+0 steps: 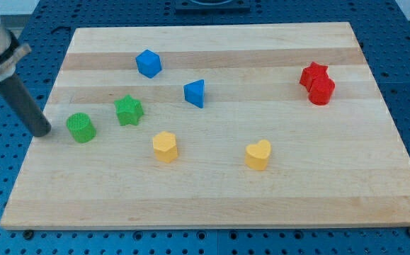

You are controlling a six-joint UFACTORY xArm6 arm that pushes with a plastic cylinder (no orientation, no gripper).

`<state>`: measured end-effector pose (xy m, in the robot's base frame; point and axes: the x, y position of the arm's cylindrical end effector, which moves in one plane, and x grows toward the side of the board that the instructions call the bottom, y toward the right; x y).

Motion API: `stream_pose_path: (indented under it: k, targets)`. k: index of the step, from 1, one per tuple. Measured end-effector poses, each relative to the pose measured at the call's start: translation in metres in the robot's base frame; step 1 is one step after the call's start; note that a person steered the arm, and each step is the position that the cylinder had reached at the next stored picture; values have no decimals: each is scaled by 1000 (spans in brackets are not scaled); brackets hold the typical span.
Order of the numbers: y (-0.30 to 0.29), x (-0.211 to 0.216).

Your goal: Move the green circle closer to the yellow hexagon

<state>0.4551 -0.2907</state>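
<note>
The green circle (81,127) lies at the view's left on the wooden board (212,198). The yellow hexagon (165,146) lies to its right and slightly lower, a good gap away. My tip (42,132) rests on the board just left of the green circle, a small gap from it. The rod slants up to the view's top left.
A green star (129,110) sits just up and right of the green circle. A blue cube (149,63) and a blue triangle (195,93) lie above the middle. A yellow heart (258,154) lies right of the hexagon. A red star (313,74) and a red block (321,91) touch at the right.
</note>
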Motion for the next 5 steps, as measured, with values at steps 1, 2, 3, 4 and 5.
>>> stream_pose_path:
  k: [1,2,3,4,5]
  targets:
    - [18,-14]
    - [45,6]
    - [73,31]
    - [72,19]
    - [68,-6]
